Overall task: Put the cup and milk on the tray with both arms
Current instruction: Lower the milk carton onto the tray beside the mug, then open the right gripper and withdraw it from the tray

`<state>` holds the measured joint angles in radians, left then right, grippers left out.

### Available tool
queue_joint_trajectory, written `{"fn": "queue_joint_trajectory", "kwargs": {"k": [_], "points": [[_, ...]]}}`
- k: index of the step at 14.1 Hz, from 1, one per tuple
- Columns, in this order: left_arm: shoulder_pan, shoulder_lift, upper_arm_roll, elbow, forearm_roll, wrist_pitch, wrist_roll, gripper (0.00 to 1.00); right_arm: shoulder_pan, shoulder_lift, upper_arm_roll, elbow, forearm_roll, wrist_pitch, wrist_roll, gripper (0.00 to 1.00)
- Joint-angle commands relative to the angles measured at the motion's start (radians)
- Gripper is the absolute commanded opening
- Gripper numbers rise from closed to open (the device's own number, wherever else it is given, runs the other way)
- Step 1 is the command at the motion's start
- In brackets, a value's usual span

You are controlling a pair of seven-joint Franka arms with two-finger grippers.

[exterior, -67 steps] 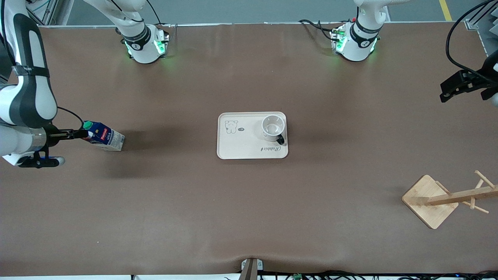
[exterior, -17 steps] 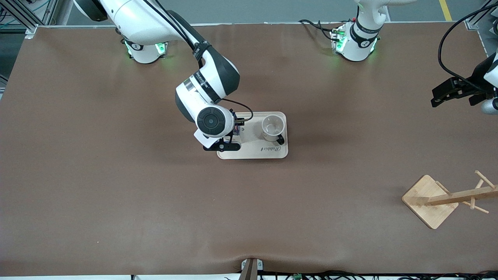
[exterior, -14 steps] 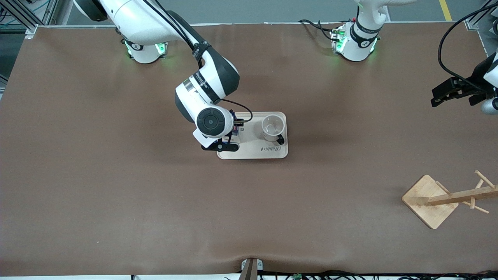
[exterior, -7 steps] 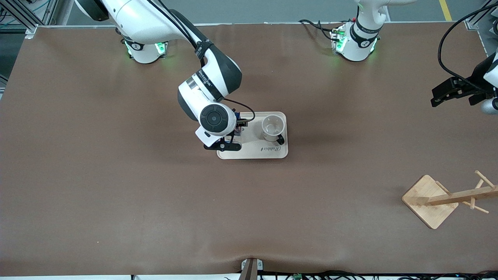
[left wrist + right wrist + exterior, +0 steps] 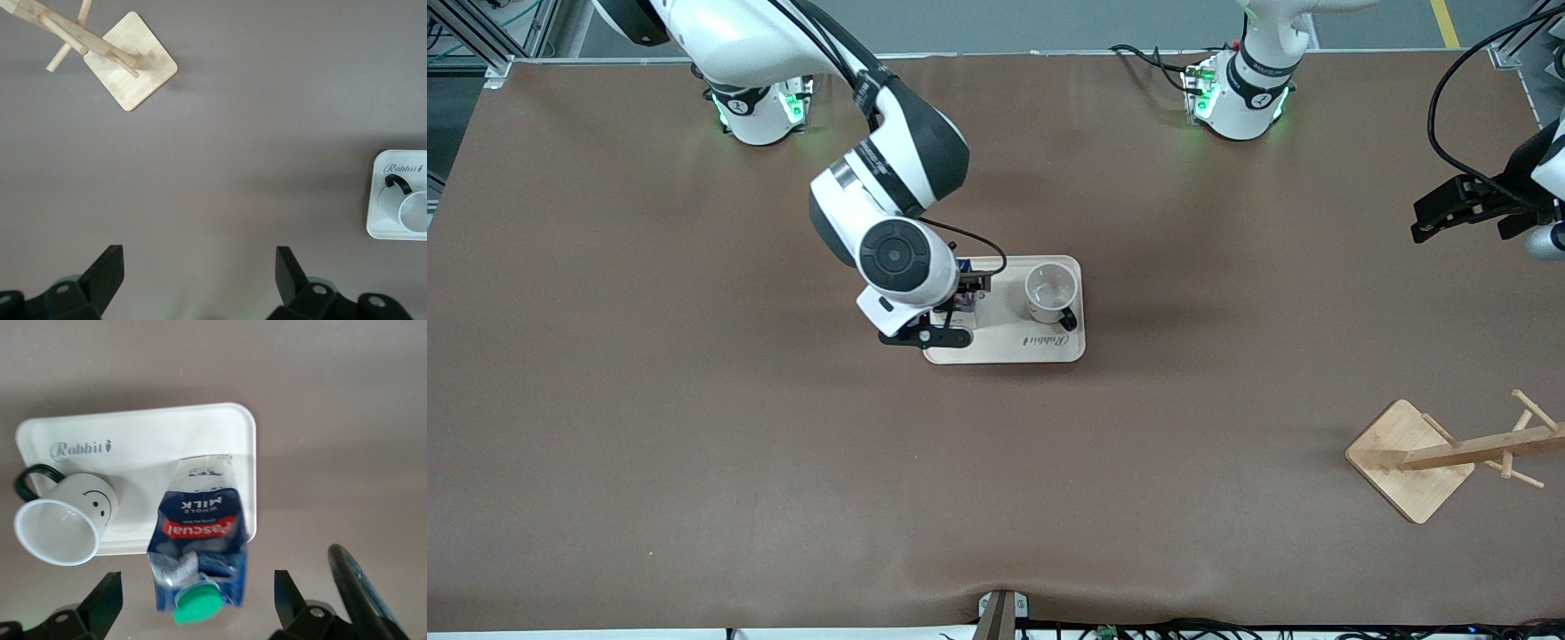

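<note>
Both cup (image 5: pixel 1050 292) and milk (image 5: pixel 200 540) inside tray (image 5: pixel 1005 352) edges

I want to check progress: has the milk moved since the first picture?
Yes. The milk now stands on the tray beside the cup; earlier it was far toward the right arm's end.

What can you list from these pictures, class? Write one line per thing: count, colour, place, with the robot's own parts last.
Rectangular cream tray: one, mid-table.
White mug with black handle: one, upright on the tray, toward the left arm's end.
Dark-blue milk carton, green cap: one, upright on the tray beside the mug.
Pale wooden rack: one, upright near the left arm's end, nearer the front camera.
Right gripper: black, open above the carton.
Left gripper: black, open, waiting over bare table.
</note>
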<state>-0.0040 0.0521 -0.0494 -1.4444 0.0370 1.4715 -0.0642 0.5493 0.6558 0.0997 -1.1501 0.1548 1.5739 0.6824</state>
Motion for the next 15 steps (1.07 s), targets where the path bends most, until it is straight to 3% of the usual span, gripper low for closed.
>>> {"fn": "queue_joint_trajectory", "kwargs": {"k": [1,4,9,12,15], "points": [[-0.005,-0.023,0.008,-0.011,-0.019,-0.013,0.003,1.0,-0.069,-0.04,0.014,0.091,-0.012,-0.061,0.003,1.0],[-0.004,-0.029,0.008,-0.008,-0.02,-0.023,0.0,1.0,-0.19,-0.111,0.017,0.095,-0.011,-0.074,-0.056,1.0],[-0.004,-0.028,0.008,-0.008,-0.02,-0.022,-0.002,1.0,-0.351,-0.272,0.012,0.056,-0.027,-0.225,-0.15,1.0],[-0.005,-0.026,0.008,-0.007,-0.02,-0.02,-0.002,1.0,-0.491,-0.399,0.012,-0.074,-0.038,-0.245,-0.344,1.0],[-0.005,-0.025,0.008,-0.007,-0.02,-0.019,-0.002,1.0,-0.58,-0.476,0.011,-0.111,-0.09,-0.261,-0.46,1.0]]}}
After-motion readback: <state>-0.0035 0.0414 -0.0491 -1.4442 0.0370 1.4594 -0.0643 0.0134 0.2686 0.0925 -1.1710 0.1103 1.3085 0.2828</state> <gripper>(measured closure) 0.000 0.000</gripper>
